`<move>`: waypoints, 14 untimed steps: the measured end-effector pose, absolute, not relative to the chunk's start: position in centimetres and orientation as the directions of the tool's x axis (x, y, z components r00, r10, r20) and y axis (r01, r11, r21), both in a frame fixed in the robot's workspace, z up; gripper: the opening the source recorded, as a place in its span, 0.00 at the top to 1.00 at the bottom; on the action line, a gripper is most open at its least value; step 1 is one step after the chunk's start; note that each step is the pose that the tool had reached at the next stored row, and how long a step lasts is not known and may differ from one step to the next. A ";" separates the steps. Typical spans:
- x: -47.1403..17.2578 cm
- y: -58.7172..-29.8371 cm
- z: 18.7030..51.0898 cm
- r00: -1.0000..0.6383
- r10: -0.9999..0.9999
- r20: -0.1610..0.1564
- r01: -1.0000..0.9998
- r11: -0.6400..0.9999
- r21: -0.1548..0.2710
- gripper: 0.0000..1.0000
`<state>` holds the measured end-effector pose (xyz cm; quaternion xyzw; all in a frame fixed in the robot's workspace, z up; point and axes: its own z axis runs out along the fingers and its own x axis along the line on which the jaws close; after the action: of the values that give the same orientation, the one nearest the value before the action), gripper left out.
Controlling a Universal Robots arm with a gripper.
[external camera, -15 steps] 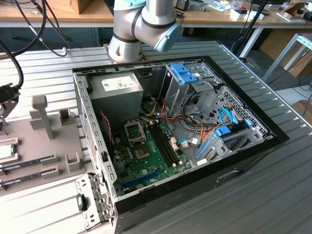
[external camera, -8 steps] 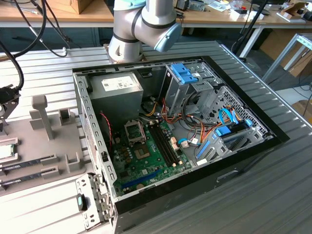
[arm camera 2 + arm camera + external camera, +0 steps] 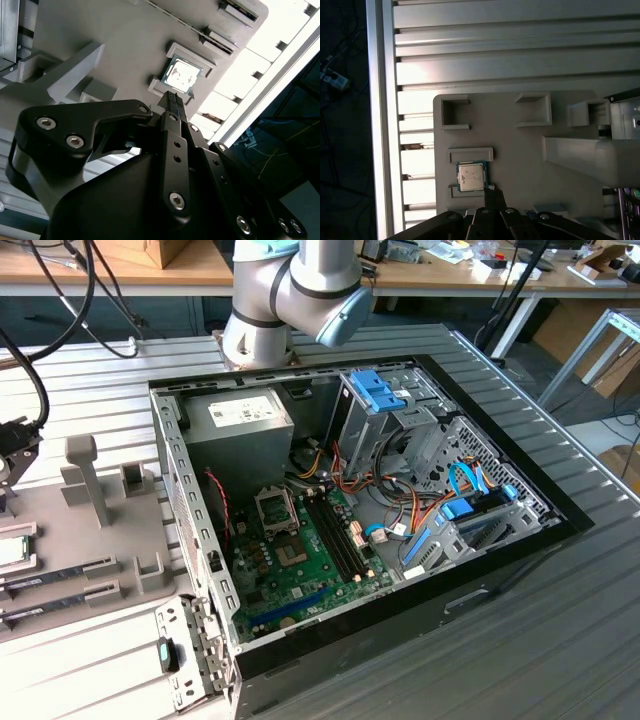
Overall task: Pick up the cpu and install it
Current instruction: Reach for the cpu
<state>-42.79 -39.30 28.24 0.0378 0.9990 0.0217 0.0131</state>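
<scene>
Workbench of ribbed metal slats (image 3: 560, 640), carrying an open computer case (image 3: 480, 590) and, at the exterior view's left, a grey moulded tray (image 3: 110, 530). The cpu (image 3: 471, 176), a small square chip with a silver top and a thin green rim, lies flat in a framed recess of the tray, close to the tray's edge. In both wrist views the black gripper (image 3: 493, 194) is over the tray with its two slim fingers pressed together and nothing between them. Their tips are still some way above the cpu and do not touch it. Inside the case a green motherboard (image 3: 300, 570) lies flat, its square socket frame (image 3: 277, 508) next to the long black memory slots (image 3: 335, 535). Two long memory sticks (image 3: 55, 573) rest in the tray near the cpu. The arm's grey and blue joint (image 3: 300, 290) rises behind the case.
</scene>
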 end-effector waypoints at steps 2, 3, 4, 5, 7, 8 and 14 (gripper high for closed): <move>-42.8 -39.3 28.2 -0.997 0.076 -0.024 0.075 0.996 0.044 0.89; -42.8 -39.3 28.1 -0.997 0.076 -0.025 0.075 0.996 0.044 0.89; -42.8 -39.3 28.0 -0.997 0.076 -0.024 0.075 0.996 0.044 0.89; -42.9 -39.3 28.0 -0.997 0.076 -0.024 0.075 0.996 0.044 0.89; -42.9 -39.3 27.9 -0.997 0.076 -0.024 0.075 0.996 0.044 0.89; -42.9 -39.3 27.9 -0.997 0.076 -0.024 0.075 0.996 0.044 0.89; -42.9 -39.3 27.6 -0.997 0.076 -0.024 0.075 0.996 0.044 0.89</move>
<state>-42.94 -39.30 27.64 0.0379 0.9990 0.0217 0.0131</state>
